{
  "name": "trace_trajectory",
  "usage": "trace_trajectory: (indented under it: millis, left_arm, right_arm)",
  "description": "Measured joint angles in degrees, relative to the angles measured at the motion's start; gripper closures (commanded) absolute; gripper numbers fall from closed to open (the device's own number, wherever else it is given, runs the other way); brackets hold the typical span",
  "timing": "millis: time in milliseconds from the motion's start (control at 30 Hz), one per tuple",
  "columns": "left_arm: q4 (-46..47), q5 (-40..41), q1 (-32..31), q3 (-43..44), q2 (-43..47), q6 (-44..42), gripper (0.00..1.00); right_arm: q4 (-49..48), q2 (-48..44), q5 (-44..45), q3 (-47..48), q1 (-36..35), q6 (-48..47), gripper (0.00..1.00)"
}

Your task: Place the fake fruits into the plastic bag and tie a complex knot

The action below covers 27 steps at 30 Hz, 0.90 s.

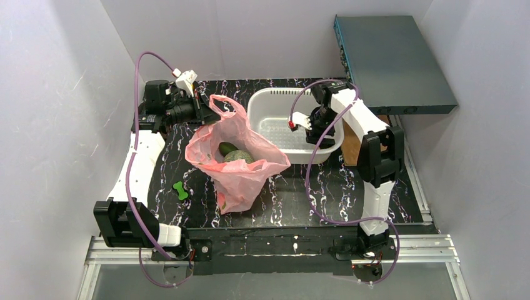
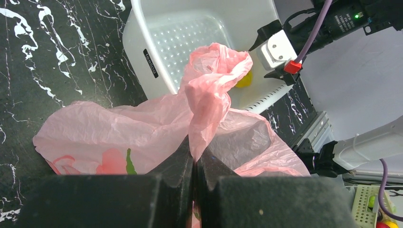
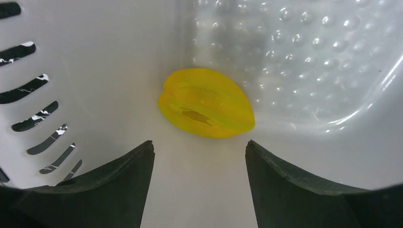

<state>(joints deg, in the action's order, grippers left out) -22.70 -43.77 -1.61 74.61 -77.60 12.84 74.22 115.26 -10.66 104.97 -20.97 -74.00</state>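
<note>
The pink plastic bag (image 1: 240,178) lies open at mid-table with the grey-green melon (image 1: 240,156) and the dark green avocado (image 1: 227,148) inside it. My left gripper (image 1: 208,110) is shut on the bag's handle loop and holds it up; in the left wrist view the pink plastic (image 2: 209,99) is pinched between the closed fingers of the gripper (image 2: 195,153). The small yellow fruit (image 3: 206,103) lies on the floor of the white basket (image 3: 95,57). Just short of the fruit, my right gripper (image 3: 199,145) hangs open and touches nothing. The yellow fruit (image 2: 244,80) also peeks out behind the bag.
The white perforated basket (image 1: 269,100) stands at the back centre-right, with my right gripper (image 1: 295,122) reaching into it. A tiny bright green bone toy (image 1: 181,190) lies on the marbled black mat, left of the bag. A dark flat box (image 1: 394,59) sits raised at the back right.
</note>
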Motion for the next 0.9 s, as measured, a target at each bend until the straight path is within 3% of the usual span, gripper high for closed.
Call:
trace_trajectory:
  millis: [433,900]
  left_arm:
    - [0.3,0.0,0.0,0.0,0.0,0.0,1.00]
    - [0.2,0.4,0.0,0.3,-1.1,-0.2,1.00]
  right_arm:
    - [-1.0,5.2,-2.8,-1.7,0.3,-7.5,0.22]
    - [-16.5,5.4,-1.9,-6.6,0.4,-5.9,0.41]
